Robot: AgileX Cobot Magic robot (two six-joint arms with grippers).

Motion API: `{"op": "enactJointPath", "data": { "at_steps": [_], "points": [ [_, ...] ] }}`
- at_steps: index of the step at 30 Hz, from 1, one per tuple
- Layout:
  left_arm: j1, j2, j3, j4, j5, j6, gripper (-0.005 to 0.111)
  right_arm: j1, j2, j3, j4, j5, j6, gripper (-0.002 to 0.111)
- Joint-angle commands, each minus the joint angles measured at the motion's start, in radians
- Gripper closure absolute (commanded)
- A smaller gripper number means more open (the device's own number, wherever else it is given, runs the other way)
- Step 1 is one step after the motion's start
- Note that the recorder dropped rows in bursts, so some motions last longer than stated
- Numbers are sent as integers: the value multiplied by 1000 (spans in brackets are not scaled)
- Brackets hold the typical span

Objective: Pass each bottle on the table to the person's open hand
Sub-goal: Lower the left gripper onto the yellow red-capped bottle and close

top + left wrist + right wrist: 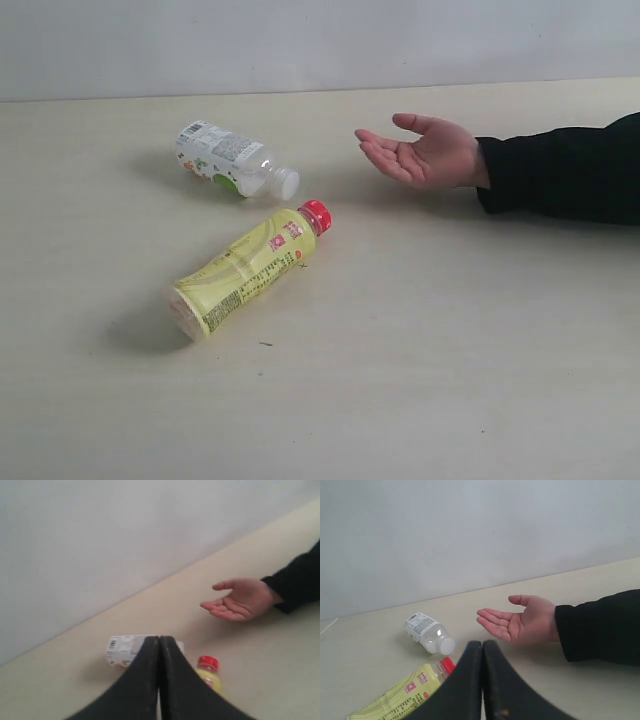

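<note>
2 bottles lie on their sides on the desk [450,400]. The left pincer [159,639] is fully closed, with nothing held. The right pincer [482,643] is likewise closed and empty.

Directly ahead of the left pincer, partly hidden behind its tips, the clear bottle [120,651] with the white-green label is located. The yellow bottle [210,672] with the red cap lies just beside it, also ahead. The person's open hand [240,600] is found farther ahead, apart from both bottles.

The hand is presented palm up with the fingers extended, so that a bottle can be laid into it. Because each bottle lies flat, a grasp across the body is judged appropriate. No handover is under way, and a pincer must be opened before a bottle is approached. Rolling of a bottle on contact is to be expected.
</note>
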Motion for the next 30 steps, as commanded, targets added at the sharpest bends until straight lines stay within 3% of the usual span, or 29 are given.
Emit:
{"op": "enactJointPath", "data": {
  "at_steps": [1,6,9,13,16,18,19,21,30],
  "points": [
    [223,100,-27,-290,-228,141,107,0,-6,3,-2,-4,-1,108],
    [513,185,-27,-912,-411,535,107,0,-6,3,-2,-4,-1,108],
    [617,236,-27,-1138,-395,713,107,0,-6,3,-2,-4,-1,108],
    [637,310,-27,-1068,-294,860,106,0,-6,3,-2,-4,-1,108],
    [631,387,-27,-1009,-200,873,94,0,-6,3,-2,-4,-1,108],
    [631,463,-27,-1005,-169,873,69,0,-6,3,-2,-12,-1,108],
    [631,510,-27,-998,-171,873,46,0,-6,3,-2,-12,-1,108],
    [631,587,-27,-988,-216,873,12,0,-6,3,-2,-12,-1,108],
    [631,797,-27,-907,-240,899,11,0,-6,3,-2,-12,-1,108]
  ]
}}
